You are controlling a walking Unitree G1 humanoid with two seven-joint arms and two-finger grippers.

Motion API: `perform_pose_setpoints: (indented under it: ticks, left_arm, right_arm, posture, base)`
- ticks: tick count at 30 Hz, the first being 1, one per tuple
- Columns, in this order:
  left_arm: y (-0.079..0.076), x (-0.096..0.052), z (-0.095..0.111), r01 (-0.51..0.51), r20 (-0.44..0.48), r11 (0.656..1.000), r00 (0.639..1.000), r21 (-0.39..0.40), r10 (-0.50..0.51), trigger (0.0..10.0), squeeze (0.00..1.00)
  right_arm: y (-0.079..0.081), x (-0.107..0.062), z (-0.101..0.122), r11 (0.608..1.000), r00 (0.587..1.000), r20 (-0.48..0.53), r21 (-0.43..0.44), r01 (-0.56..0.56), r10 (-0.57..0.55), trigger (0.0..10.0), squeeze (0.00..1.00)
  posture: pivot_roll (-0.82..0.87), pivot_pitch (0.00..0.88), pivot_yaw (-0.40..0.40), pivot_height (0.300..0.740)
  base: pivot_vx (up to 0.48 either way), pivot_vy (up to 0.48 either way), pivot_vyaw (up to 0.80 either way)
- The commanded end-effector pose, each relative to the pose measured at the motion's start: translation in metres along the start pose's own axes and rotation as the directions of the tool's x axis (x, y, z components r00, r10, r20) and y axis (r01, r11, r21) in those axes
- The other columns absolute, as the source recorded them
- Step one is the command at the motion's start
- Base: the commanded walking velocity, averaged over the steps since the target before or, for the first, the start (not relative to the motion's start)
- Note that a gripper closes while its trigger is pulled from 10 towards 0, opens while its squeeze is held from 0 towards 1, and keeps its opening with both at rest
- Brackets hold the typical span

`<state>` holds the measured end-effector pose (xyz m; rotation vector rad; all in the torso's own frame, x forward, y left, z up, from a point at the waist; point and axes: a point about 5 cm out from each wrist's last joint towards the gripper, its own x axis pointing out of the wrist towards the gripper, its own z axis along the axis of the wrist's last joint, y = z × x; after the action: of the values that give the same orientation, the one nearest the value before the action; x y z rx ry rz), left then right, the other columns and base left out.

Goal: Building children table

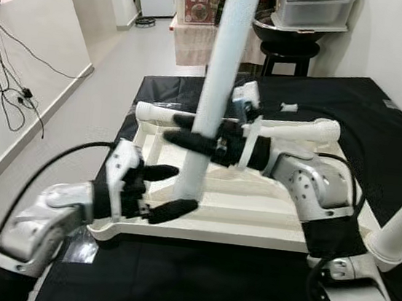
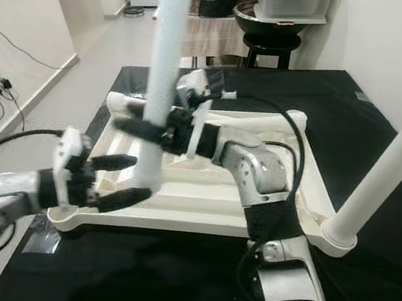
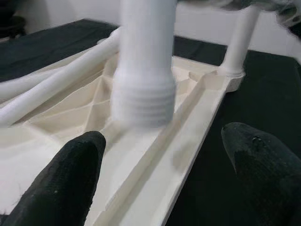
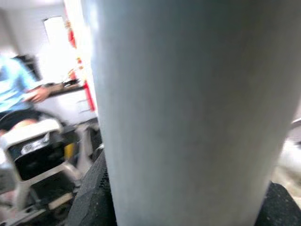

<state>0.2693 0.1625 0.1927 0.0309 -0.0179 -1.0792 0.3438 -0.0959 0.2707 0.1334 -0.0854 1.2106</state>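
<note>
The right gripper [image 1: 189,131] is clenched on a smooth white table leg [image 1: 216,86], its long axis upright, over the upturned tabletop's [image 1: 252,215] near edge. The left gripper [image 1: 170,189] gapes around the leg's ridged lower end [image 3: 141,101], which the left wrist view shows threaded.

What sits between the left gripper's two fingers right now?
The threaded end of the white table leg, between the left gripper fingers, untouched, in the left wrist view.

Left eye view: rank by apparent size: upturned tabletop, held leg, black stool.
1. upturned tabletop
2. held leg, inflated by nearness to the camera, gripped by the right end effector
3. black stool, farthest away
</note>
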Motion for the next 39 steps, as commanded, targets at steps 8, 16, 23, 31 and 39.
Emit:
perform_pose_setpoints:
  ticks: [8, 16, 23, 31, 39]
  left_arm:
    - [0.010, -0.029, 0.000, -0.115, -0.012, 0.993, 0.993, 0.010, 0.115, 10.0, 1.00]
    - [0.026, -0.044, 0.012, -0.290, 0.062, 0.956, 0.956, 0.039, 0.288, 10.0, 1.00]
    - [0.036, -0.049, 0.017, -0.389, 0.114, 0.921, 0.916, 0.013, 0.385, 10.0, 0.63]
    - [0.034, -0.041, 0.015, -0.384, 0.124, 0.923, 0.915, -0.016, 0.383, 10.0, 0.74]
    - [0.023, -0.025, 0.010, -0.368, 0.122, 0.929, 0.922, -0.025, 0.369, 10.0, 0.00]
  right_arm:
    - [-0.010, -0.004, 0.014, 0.998, 0.996, 0.071, -0.026, 0.060, -0.058, 0.0, 0.00]
    - [-0.020, -0.006, 0.013, 0.990, 0.987, 0.090, -0.035, 0.136, -0.133, 0.0, 0.00]
    - [-0.035, -0.008, 0.014, 0.964, 0.958, 0.116, -0.029, 0.266, -0.261, 0.0, 0.00]
    - [-0.039, -0.007, 0.011, 0.952, 0.947, 0.114, -0.021, 0.305, -0.301, 0.0, 0.00]
    - [-0.045, -0.006, 0.006, 0.918, 0.913, 0.119, -0.023, 0.397, -0.391, 10.0, 0.00]
  posture:
    - [-0.11, 0.041, 0.091, 0.740]
    - [-0.10, 0.039, 0.092, 0.740]
    - [-0.10, 0.037, 0.091, 0.740]
    - [-0.09, 0.030, 0.090, 0.740]
    - [-0.09, 0.039, 0.086, 0.740]
  base:
    - [0.000, 0.000, 0.00]
    - [0.000, 0.000, 0.00]
    - [0.000, 0.000, 0.00]
    - [0.000, 0.000, 0.00]
    - [0.000, 0.000, 0.00]
